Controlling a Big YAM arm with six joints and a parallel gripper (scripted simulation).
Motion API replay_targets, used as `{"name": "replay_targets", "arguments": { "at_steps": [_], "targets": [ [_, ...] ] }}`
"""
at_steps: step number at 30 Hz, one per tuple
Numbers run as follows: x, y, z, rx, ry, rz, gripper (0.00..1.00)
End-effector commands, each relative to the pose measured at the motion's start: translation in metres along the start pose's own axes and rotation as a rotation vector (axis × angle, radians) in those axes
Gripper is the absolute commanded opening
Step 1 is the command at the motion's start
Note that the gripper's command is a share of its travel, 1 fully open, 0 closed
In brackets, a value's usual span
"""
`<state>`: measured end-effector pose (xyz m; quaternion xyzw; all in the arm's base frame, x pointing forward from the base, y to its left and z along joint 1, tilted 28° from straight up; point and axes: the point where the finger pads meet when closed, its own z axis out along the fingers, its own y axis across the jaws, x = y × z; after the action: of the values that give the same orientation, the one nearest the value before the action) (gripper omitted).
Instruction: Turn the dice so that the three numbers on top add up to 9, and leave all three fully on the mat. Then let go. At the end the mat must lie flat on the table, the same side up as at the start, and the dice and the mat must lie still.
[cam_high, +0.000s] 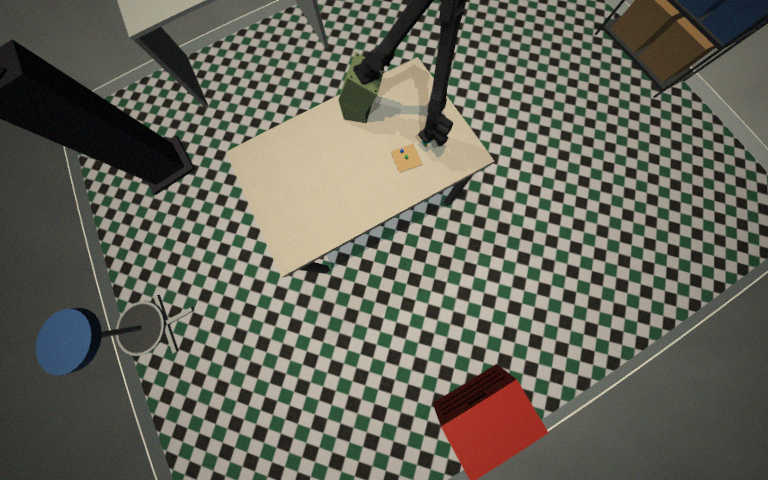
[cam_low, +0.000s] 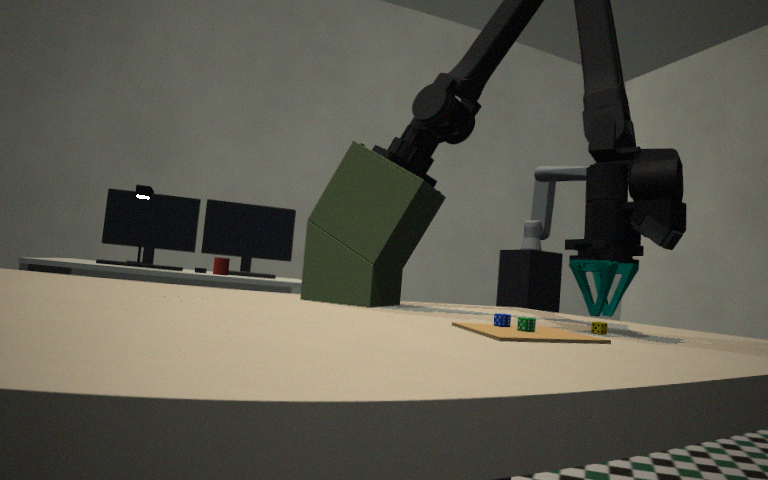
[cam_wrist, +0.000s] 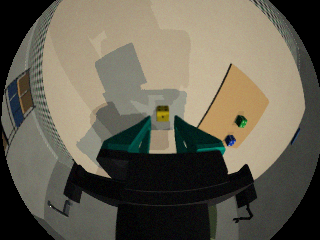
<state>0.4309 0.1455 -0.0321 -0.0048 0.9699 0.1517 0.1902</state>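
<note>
An orange mat (cam_high: 406, 159) lies flat on the table; it also shows in the side view (cam_low: 532, 332) and the wrist view (cam_wrist: 235, 110). A blue die (cam_low: 501, 319) and a green die (cam_low: 526, 323) sit on it, close together. A yellow die (cam_low: 599, 327) lies on the bare table just off the mat's edge. My gripper (cam_low: 603, 312) points straight down and hovers a little above the yellow die without touching it. In the wrist view the yellow die (cam_wrist: 162, 114) shows in the gap between the teal fingers, which stand partly open and empty.
The arm's green base block (cam_low: 368, 232) stands at the table's far edge. A black box with a grey robot arm on it is behind the mat. The table's right edge (cam_high: 475, 164) is near the mat.
</note>
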Motion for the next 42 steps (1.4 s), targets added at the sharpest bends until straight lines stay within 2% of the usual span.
{"name": "replay_targets", "arguments": {
  "at_steps": [1,42],
  "targets": [
    [0.0002,0.0023,0.0006,-0.002,-0.008,0.007,0.30],
    [0.0016,0.0022,-0.0007,-0.002,-0.008,0.007,0.30]
  ]
}}
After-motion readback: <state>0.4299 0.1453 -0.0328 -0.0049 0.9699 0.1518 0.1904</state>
